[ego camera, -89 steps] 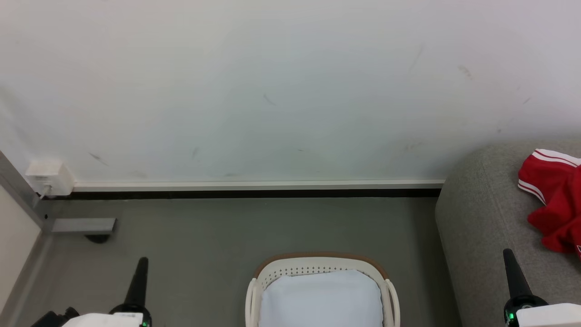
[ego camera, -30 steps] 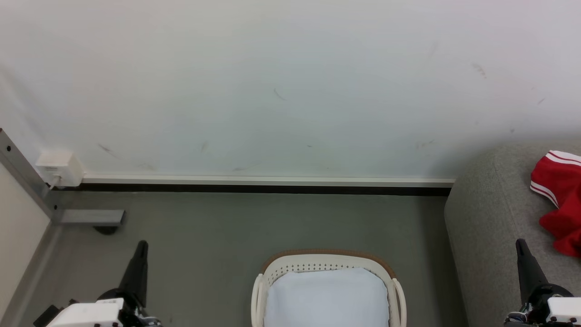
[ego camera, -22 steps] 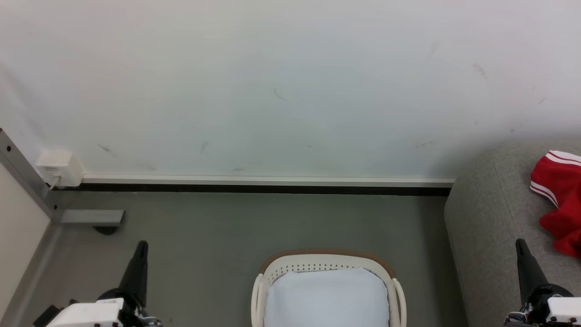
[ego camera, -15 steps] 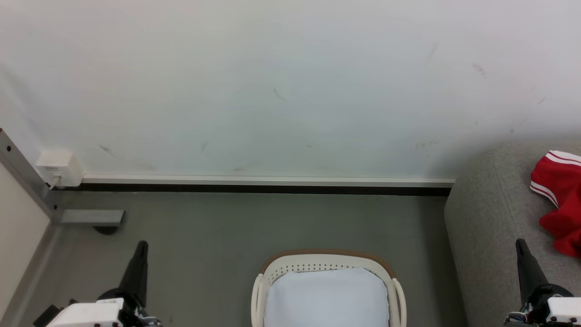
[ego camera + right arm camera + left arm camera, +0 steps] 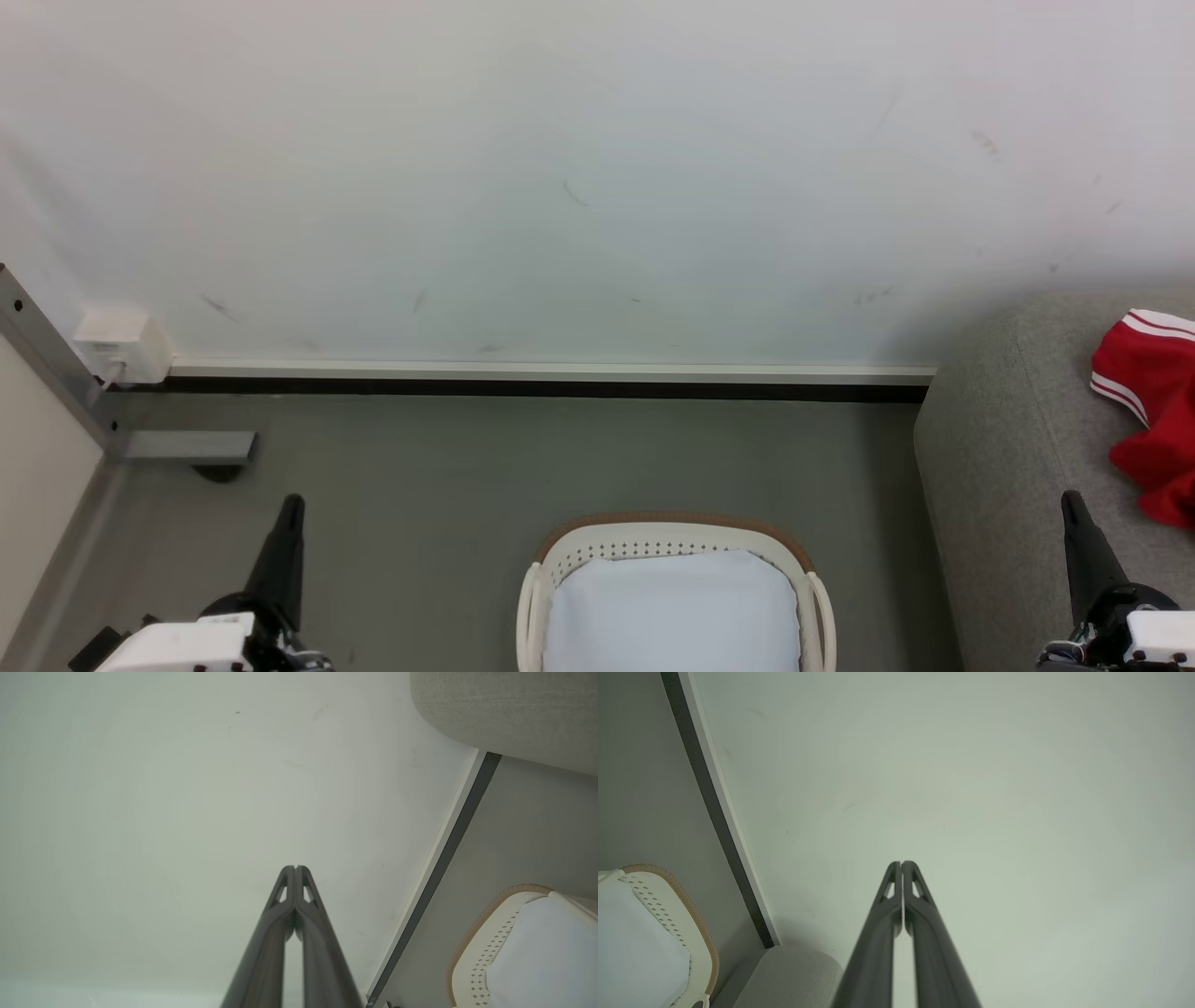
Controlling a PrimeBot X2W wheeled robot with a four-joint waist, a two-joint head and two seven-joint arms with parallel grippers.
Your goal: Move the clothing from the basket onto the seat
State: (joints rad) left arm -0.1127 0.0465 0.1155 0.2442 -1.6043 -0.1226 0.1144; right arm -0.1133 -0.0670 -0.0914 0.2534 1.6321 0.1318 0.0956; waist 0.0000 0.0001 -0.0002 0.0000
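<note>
Head view: one basket [image 5: 665,542], one seat [image 5: 1008,448], one clothing heap [image 5: 1150,397].

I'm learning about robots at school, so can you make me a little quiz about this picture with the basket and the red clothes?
1. True or false: the red clothing lies on the grey seat.
2. What shows inside the basket? A) red clothing B) a plain white lining C) shoes
3. Fill in the gap: the left hand and the right hand are both ____ (open or shut).

Key: 1 true; 2 B; 3 shut.
</note>
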